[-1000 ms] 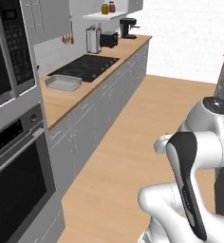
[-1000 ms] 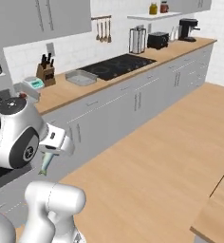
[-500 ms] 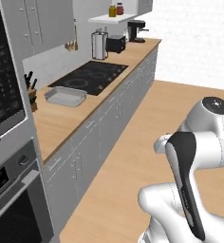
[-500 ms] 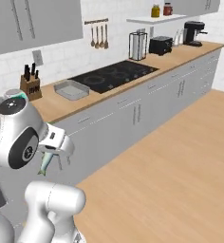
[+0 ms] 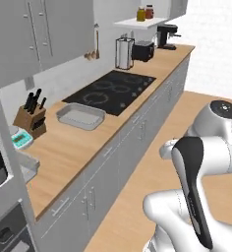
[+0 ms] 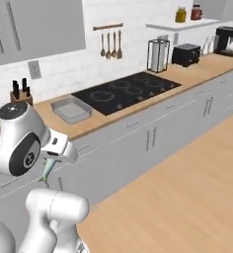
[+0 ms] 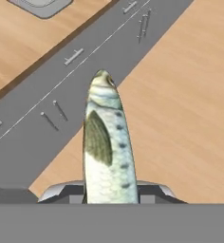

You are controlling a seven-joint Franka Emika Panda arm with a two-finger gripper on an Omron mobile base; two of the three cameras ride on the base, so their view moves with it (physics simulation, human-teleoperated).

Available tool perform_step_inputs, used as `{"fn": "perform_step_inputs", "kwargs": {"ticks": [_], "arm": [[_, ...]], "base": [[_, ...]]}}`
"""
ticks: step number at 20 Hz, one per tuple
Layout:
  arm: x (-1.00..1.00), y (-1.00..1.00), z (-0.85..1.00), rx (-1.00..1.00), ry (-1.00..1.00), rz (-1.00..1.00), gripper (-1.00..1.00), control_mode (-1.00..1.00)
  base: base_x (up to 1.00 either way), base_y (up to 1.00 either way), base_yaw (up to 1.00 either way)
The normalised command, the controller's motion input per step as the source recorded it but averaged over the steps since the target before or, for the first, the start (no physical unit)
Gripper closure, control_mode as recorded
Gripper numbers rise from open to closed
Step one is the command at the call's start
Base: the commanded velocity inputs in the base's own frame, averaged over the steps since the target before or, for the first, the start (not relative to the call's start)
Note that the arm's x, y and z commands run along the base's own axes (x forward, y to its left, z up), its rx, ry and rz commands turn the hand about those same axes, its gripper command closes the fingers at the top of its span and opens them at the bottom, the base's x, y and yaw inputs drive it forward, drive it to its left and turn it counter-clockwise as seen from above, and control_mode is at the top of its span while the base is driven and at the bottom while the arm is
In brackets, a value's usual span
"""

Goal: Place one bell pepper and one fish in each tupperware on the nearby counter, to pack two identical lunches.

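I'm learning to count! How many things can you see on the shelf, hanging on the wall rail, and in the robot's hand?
Jars on the shelf: 2 (yellow jar, red jar)
Hanging utensils: 4
Fish in the gripper: 1
Total: 7

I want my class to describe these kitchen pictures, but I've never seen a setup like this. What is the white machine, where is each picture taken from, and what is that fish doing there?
It is a rendered kitchen with a white robot arm on a driving base. Two pictures come from cameras on the base, behind the arm to its left and right. The third looks along the gripper, which is shut on a fish, carried above the floor in front of the drawers. On the wooden counter lie a grey tupperware, a knife block and a black stovetop, with a toaster and coffee machine further along.
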Motion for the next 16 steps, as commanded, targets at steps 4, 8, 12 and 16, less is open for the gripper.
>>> {"fn": "perform_step_inputs", "kwargs": {"ticks": [4,8,12,16], "arm": [[0.0,0.0,0.0,0.0,0.0,0.0,1.0,1.0],[0.0,0.0,0.0,0.0,0.0,0.0,1.0,1.0],[0.0,0.0,0.0,0.0,0.0,0.0,1.0,1.0],[0.0,0.0,0.0,0.0,0.0,0.0,1.0,1.0]], "base": [[1.0,-0.04,0.57],[0.91,-0.09,0.83],[0.59,-0.08,0.95],[0.16,-0.15,0.87]]}}
